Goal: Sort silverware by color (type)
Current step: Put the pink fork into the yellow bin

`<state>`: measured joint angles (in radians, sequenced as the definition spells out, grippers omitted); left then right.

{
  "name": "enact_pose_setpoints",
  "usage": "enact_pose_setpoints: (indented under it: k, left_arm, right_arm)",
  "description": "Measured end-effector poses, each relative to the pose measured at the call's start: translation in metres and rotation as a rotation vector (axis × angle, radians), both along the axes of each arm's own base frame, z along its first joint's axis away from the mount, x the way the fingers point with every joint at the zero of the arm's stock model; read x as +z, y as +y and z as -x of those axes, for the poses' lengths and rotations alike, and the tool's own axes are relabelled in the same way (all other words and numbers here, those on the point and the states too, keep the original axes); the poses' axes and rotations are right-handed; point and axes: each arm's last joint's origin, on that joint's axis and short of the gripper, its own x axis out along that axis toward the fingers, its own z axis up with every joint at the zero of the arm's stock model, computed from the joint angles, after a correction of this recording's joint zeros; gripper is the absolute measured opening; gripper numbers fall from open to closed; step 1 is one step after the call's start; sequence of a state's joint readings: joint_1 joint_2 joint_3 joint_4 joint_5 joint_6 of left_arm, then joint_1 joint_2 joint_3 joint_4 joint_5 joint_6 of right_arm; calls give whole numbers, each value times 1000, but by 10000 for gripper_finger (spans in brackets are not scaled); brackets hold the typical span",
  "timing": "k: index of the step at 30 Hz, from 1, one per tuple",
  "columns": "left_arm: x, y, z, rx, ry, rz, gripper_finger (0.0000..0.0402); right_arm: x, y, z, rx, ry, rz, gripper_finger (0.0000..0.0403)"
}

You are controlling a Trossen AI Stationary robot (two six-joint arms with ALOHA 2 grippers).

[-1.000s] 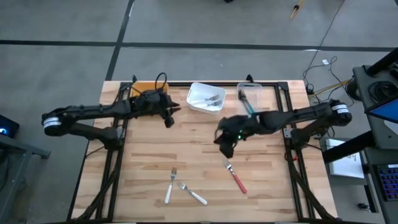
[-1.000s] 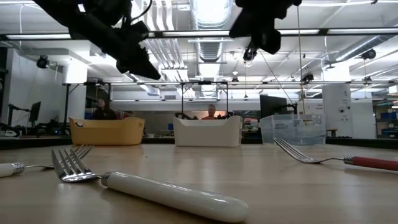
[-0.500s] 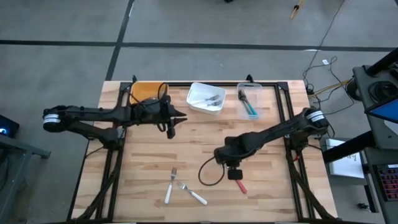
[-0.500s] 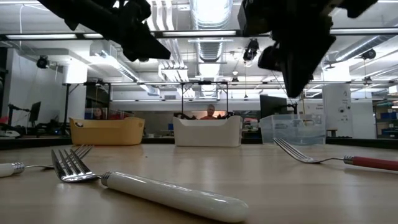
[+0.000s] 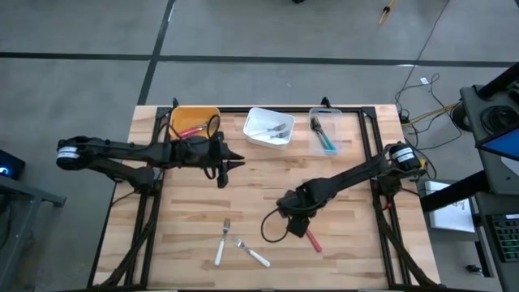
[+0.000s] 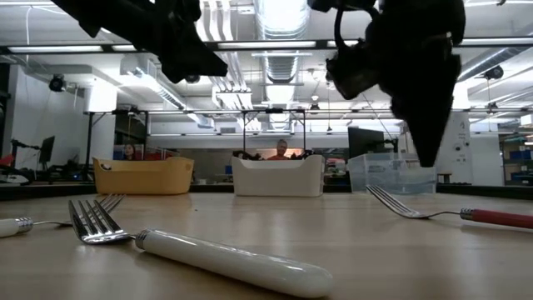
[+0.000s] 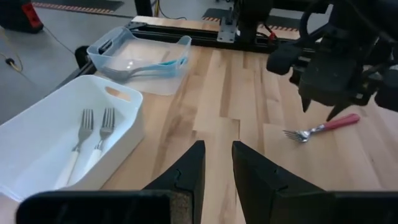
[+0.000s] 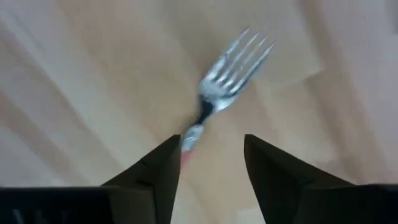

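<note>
Right wrist view: right gripper [image 8: 208,163] fingers spread, straddling the red fork [image 8: 227,74] on the table [image 5: 243,203]. Left gripper [image 7: 217,169] aloft, fingers narrow, holding nothing.

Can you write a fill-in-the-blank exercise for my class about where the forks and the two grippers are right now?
1. The right gripper, fingers apart, hangs over the fork with the ____ handle.
2. The white bin holds ____ forks with white handles.
3. On the table near the front edge lie two white-handled forks, their heads close ____.
4. The left gripper waits near the ____ bin.

Missing words: red; two; together; orange
</note>
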<state>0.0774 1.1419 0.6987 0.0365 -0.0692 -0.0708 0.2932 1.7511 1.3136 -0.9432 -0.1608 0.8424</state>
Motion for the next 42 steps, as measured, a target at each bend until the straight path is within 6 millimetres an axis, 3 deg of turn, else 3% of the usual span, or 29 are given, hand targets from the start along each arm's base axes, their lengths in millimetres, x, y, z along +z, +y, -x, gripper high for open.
enact_pose_setpoints:
  k: [11, 18, 29, 33, 40, 42]
  left_arm:
    - [0, -6, -1, -2, -11, 47, 61]
    - [-1, -16, -1, -36, -4, 63, 61]
    - [1, -20, -2, 1, -20, 10, 61]
    - [1, -22, -2, 18, -32, 52, 61]
    - [1, -40, -1, -49, -31, 64, 61]
    - [1, -45, -1, -68, -31, 64, 61]
  right_arm:
    - [-16, 29, 2, -60, -10, 68, 167]
    - [-37, 36, -3, -78, 23, 78, 166]
    - [-49, 37, -1, -99, 80, 113, 149]
    - [-55, 37, -3, -88, 84, 125, 125]
    - [-75, 38, -6, -21, 109, 152, 28]
    - [-74, 38, -6, -6, 86, 156, 21]
